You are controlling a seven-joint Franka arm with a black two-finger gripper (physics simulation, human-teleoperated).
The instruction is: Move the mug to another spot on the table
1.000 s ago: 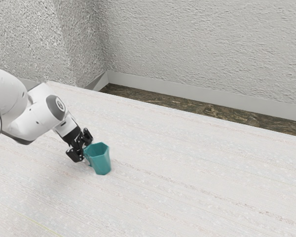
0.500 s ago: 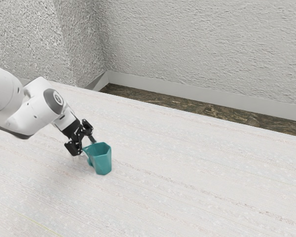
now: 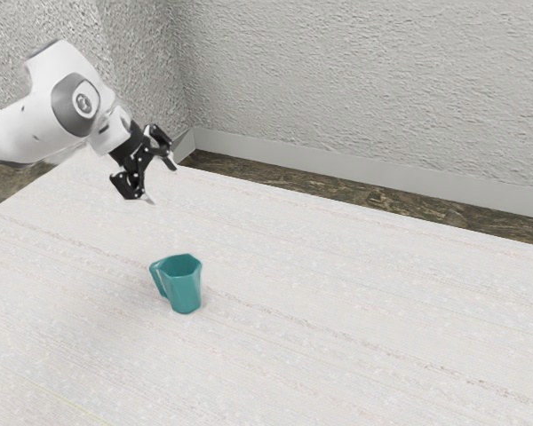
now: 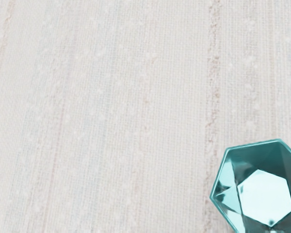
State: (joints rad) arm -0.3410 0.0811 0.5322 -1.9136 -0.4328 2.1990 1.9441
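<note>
Mug [image 3: 179,282] upright on bench [image 3: 382,311], handle toward exterior view's left. End effector [image 3: 149,170] in air, well apart from mug, toward exterior view's upper left; fingers spread, nothing between. Wrist view: mug [image 4: 259,189] interior from above.

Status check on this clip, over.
Tool open, raised, well clear of mug. Mug upright on table, nothing holding it. No obstruction seen.
</note>
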